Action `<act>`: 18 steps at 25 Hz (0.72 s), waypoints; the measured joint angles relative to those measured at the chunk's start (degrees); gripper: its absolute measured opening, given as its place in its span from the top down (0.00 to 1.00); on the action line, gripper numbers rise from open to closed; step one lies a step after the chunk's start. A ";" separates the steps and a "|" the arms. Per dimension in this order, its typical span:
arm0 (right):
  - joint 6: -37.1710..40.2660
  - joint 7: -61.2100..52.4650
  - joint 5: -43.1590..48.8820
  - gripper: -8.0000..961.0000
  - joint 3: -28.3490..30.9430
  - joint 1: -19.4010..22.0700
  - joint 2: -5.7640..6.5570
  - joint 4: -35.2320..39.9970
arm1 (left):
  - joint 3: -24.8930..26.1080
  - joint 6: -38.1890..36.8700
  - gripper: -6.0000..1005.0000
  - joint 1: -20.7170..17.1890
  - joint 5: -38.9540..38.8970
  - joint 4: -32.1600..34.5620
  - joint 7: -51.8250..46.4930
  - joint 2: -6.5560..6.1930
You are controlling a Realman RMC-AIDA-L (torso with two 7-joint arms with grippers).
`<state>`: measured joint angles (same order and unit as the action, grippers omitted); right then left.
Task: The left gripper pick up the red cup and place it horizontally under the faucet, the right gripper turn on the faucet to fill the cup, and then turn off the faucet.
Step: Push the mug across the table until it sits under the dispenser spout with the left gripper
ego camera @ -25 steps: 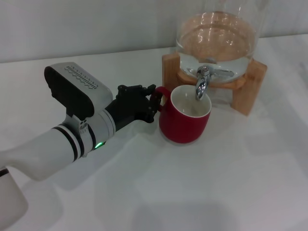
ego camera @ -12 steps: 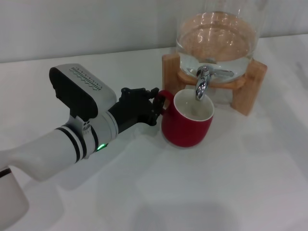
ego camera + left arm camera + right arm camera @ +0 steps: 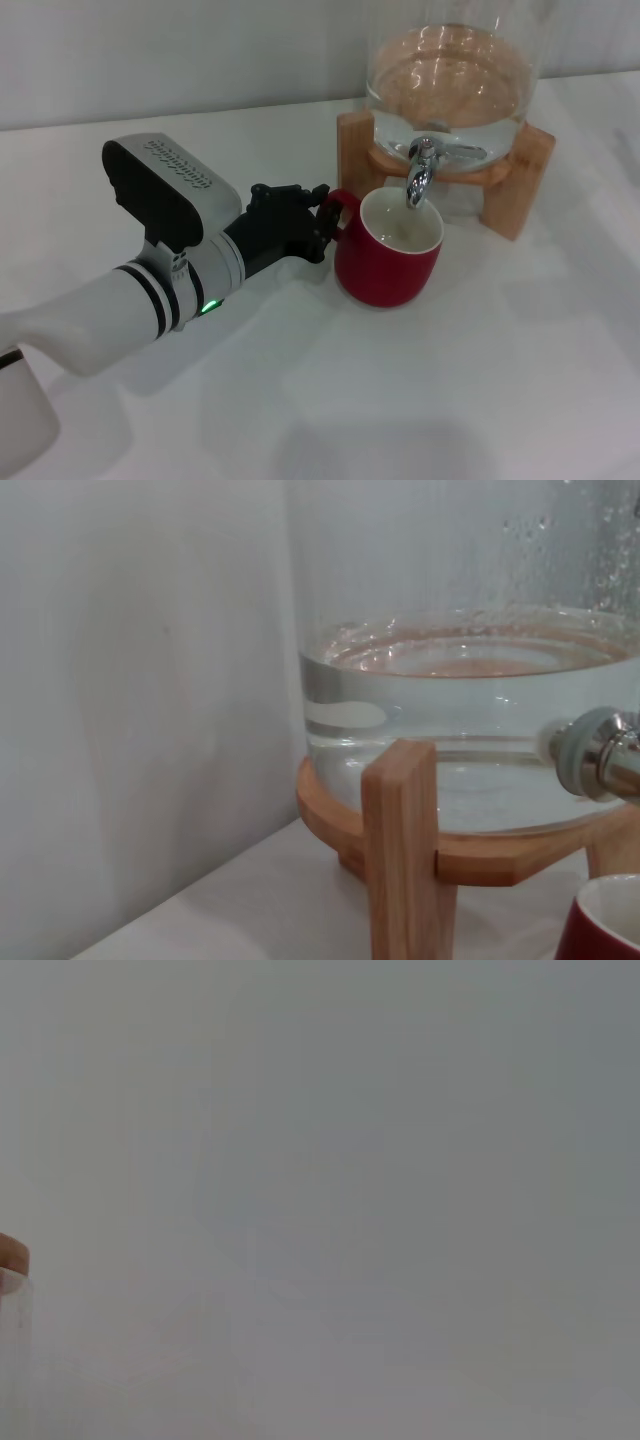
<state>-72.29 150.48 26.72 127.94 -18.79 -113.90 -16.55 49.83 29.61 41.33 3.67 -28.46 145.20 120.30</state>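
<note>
Placement looks nearly done: the red cup (image 3: 388, 252) stands upright on the white table (image 3: 450, 390) with its mouth directly below the faucet (image 3: 420, 176), having slid slightly away from the glass dispenser (image 3: 455, 75) over the last second and barely moved in the last half. The left gripper (image 3: 318, 222) remains clamped on the cup's handle, so release seems the next call. The right gripper is out of sight.
</note>
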 joint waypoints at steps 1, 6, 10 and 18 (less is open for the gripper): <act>-0.05 -0.01 0.00 0.30 0.01 0.07 0.00 0.00 | -0.16 0.00 0.78 0.01 0.00 0.00 0.00 -0.01; -0.35 -0.01 0.00 0.30 0.02 0.19 0.00 -0.02 | -0.33 -0.51 0.78 0.08 0.00 -0.09 -0.58 -0.11; -0.60 -0.01 0.00 0.30 0.02 0.24 0.00 -0.02 | -0.35 -0.63 0.77 0.08 0.12 -0.11 -1.72 -0.15; -0.76 -0.01 0.00 0.30 0.02 0.57 0.00 0.00 | -0.35 -0.70 0.77 0.06 0.01 -0.11 -1.77 -0.15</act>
<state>-73.05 150.46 26.72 127.97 -18.22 -113.90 -16.56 49.48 28.91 41.39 3.67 -28.57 143.44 120.14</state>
